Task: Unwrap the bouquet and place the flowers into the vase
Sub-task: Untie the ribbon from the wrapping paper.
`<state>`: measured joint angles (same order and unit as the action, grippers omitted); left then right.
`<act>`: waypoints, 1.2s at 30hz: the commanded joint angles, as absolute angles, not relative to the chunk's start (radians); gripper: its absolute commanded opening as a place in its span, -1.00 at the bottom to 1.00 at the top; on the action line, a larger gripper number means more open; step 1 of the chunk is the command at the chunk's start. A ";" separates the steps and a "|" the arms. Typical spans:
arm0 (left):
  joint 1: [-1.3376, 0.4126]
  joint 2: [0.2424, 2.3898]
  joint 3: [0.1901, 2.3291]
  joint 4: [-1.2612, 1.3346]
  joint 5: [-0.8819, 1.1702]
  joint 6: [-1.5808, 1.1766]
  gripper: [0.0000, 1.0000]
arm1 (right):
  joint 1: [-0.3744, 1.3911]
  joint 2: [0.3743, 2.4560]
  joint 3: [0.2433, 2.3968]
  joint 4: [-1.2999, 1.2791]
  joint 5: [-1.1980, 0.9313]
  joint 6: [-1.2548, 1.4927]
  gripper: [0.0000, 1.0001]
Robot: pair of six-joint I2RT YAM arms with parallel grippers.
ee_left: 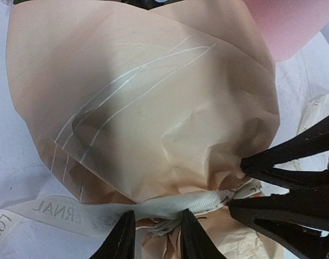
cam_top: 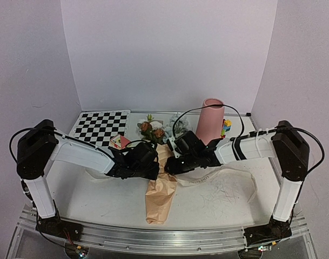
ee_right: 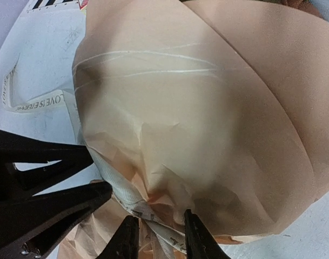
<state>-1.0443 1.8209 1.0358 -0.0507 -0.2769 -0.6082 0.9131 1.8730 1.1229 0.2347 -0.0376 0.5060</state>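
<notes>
Shows the bouquet lying flat at centre frame in the top view, long axis running bottom to top, narrow end toward the bottom edge, the flowers toward the top. Puts the vase upright, right of the blooms. Has the left arm and right arm reaching inward from the sides, wrists meeting at the bundle's waist. Finds the left gripper part-open astride the ribbon, the right gripper likewise; no firm pinch discernible.

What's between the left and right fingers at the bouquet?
The bouquet's tied neck, with the cream ribbon cinched around it. The left wrist view shows it, with the left fingers below and the right fingers at its right.
</notes>
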 commanded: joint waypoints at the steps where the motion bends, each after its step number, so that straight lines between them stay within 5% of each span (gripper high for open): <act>1: -1.043 1.842 1.093 -0.094 -0.365 -0.608 -0.45 | 0.913 1.877 1.117 0.193 -0.030 0.488 -0.46; 12: -1.043 1.791 1.071 -0.116 -0.398 -0.624 -0.59 | 0.913 1.793 1.071 0.175 0.044 0.485 -1.00; 23: -1.043 1.712 1.064 -0.113 -0.342 -0.580 -0.54 | 0.913 1.707 1.037 0.194 0.038 0.444 -1.00; 28: -1.043 1.720 1.077 -0.091 -0.278 -0.536 -0.46 | 0.913 1.757 1.080 0.201 -0.041 0.393 -0.70; 36: -1.043 1.744 1.093 -0.091 -0.247 -0.558 -0.51 | 0.914 1.840 1.135 0.199 -0.043 0.372 -0.67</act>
<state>-1.0454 1.7477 1.0542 -0.1055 -0.2737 -0.5574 0.9131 1.8016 1.0887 0.2141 -0.0307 0.3983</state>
